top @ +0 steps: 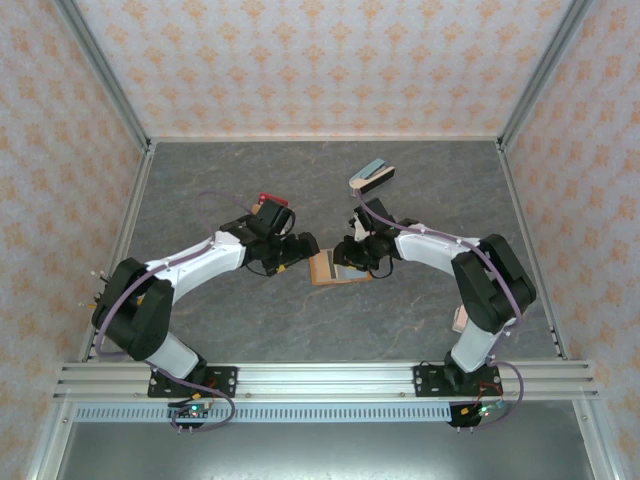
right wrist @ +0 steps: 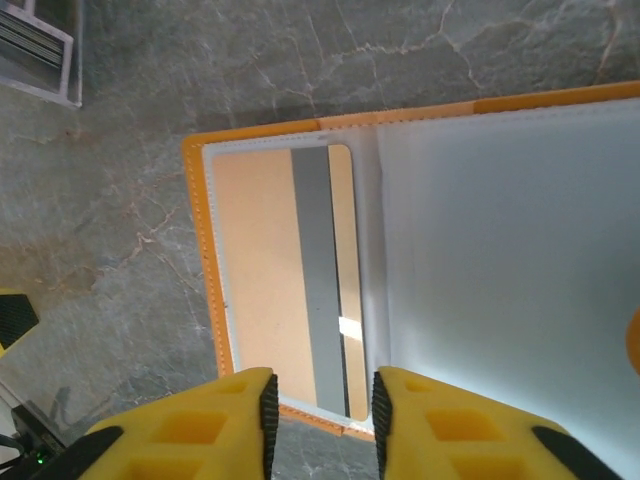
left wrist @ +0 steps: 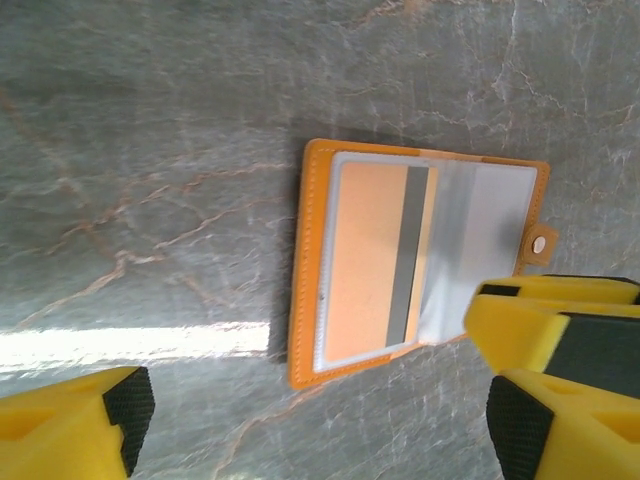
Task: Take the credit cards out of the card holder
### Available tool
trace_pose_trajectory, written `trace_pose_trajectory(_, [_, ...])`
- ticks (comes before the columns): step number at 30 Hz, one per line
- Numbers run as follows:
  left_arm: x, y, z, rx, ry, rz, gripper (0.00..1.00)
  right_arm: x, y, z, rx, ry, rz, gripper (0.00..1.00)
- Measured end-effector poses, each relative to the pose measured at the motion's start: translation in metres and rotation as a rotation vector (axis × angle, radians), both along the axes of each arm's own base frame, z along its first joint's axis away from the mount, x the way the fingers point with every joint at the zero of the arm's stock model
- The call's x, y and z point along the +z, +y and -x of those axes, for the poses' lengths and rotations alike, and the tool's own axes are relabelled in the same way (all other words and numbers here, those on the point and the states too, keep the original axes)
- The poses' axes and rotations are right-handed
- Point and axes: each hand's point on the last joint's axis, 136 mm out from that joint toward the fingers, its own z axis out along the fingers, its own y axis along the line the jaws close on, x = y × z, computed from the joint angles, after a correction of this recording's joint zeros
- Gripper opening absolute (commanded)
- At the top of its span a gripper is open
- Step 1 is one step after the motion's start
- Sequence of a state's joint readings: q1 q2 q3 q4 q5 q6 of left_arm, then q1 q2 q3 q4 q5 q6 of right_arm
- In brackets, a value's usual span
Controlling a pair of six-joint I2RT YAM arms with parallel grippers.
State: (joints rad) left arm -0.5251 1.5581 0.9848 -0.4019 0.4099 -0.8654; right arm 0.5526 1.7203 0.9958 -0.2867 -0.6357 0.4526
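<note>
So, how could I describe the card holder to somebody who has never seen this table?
On the grey table, look at the middle. The card holder lies open and flat there. Unlike the grey-blue wedge and red-topped pile farther back, it has an orange-tan border and holds a tan card with a grey stripe.

Lab test cell: wallpapered panels (top: pixel 320 60), aluminium rails (top: pixel 320 375), marbled tabletop (top: pixel 300 320).

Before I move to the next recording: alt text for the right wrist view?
An open orange-tan card holder lies flat on a grey marbled table, a tan card with a grey stripe in its left half. The yellow fingers of the right gripper stand slightly apart over the card's lower end.
</note>
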Motion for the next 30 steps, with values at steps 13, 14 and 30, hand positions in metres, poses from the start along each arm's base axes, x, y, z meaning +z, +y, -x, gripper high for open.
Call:
trace_pose_trajectory(13, [-0.026, -0.026, -0.019, -0.004, 0.039, 0.001, 0.32, -0.012, 0.001, -0.006, 0.003, 0.044, -0.014, 0.2])
trace_pose_trajectory(14, [-0.027, -0.028, -0.02, -0.007, 0.043, 0.002, 0.31, -0.013, 0.001, -0.006, 0.003, 0.048, -0.015, 0.2])
trace_pose_trajectory(30, [-0.052, -0.032, -0.022, -0.021, 0.103, -0.026, 0.19, -0.02, 0.007, -0.007, 0.021, 0.077, -0.031, 0.2])
